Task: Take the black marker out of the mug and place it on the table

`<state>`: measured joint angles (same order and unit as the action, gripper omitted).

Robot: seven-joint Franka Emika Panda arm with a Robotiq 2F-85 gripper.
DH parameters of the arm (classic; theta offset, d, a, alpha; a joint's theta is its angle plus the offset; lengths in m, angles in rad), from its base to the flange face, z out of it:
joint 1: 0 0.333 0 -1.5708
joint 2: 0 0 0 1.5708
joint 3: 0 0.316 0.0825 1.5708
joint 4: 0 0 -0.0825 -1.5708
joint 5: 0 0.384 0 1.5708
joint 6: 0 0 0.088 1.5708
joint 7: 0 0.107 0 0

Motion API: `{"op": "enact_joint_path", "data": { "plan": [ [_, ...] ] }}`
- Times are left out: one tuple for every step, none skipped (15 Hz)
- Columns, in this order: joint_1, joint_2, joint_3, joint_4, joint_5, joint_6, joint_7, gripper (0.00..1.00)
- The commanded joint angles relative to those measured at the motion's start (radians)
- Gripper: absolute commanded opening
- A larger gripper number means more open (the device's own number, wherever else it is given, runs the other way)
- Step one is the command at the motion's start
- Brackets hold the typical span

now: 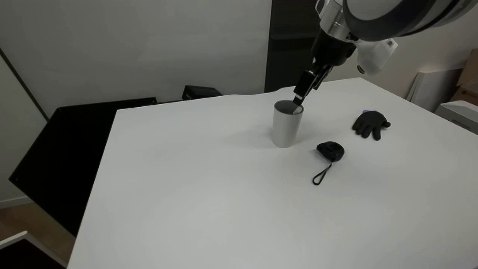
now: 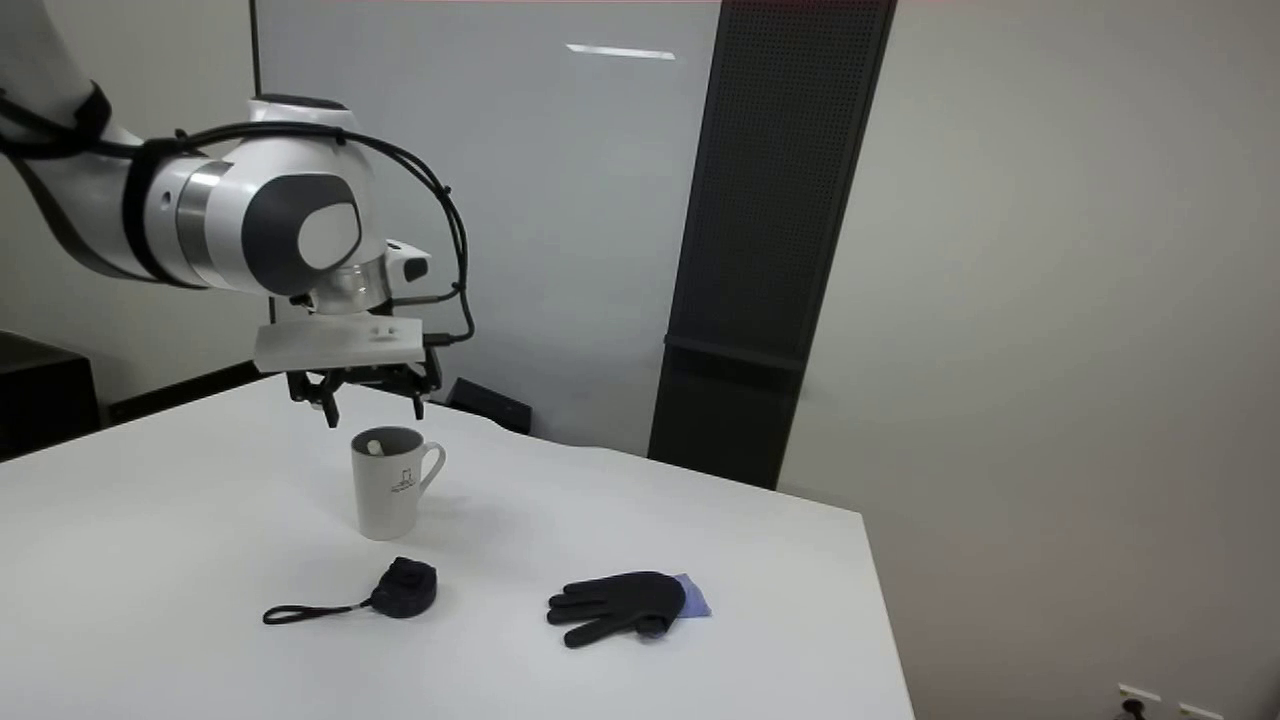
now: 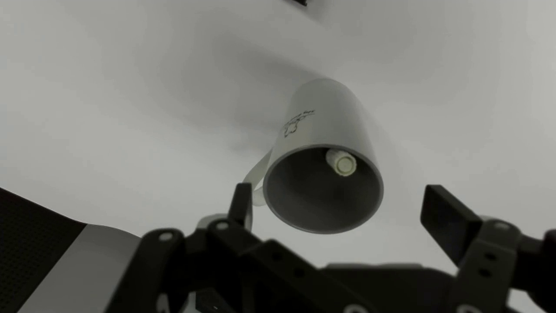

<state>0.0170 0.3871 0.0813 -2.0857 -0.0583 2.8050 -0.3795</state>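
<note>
Find the hand [image 2: 376,416] spread wide just above the mug [image 2: 372,500], gripping nothing. Look below it, inside the mug, for the marker [image 3: 343,164], roughly midway across the gap between the fingers [image 3: 447,217], apparently tilted, with only a pale end in sight and the rest hidden. Probably light, stiff and smooth: unlikely to break, but liable to swivel or slip in a shallow pinch. Best to close on opposite sides of that exposed end, taking care not to clamp the mug as well, then lift along the lean and lay gently on the desk [image 1: 186,168] beside the hand.
</note>
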Motion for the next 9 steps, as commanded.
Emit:
{"op": "enact_joint_path", "data": {
  "plan": [
    [-0.016, 0.038, 0.022, 0.025, -0.001, 0.029, 0.026, 1.0],
    [-0.019, 0.043, 0.026, 0.024, 0.002, 0.038, 0.026, 1.0],
    [-0.017, 0.047, 0.027, 0.022, -0.001, 0.049, 0.03, 1.0],
    [-0.016, 0.052, 0.026, 0.021, -0.005, 0.057, 0.033, 1.0],
    [-0.017, 0.056, 0.029, 0.021, -0.004, 0.065, 0.033, 1.0],
    [-0.019, 0.059, 0.032, 0.021, -0.003, 0.07, 0.034, 1.0],
    [-0.02, 0.063, 0.034, 0.02, -0.002, 0.073, 0.035, 1.0],
    [-0.018, 0.067, 0.032, 0.021, -0.005, 0.076, 0.038, 1.0],
    [-0.018, 0.071, 0.032, 0.021, -0.005, 0.077, 0.04, 1.0]
  ]
}}
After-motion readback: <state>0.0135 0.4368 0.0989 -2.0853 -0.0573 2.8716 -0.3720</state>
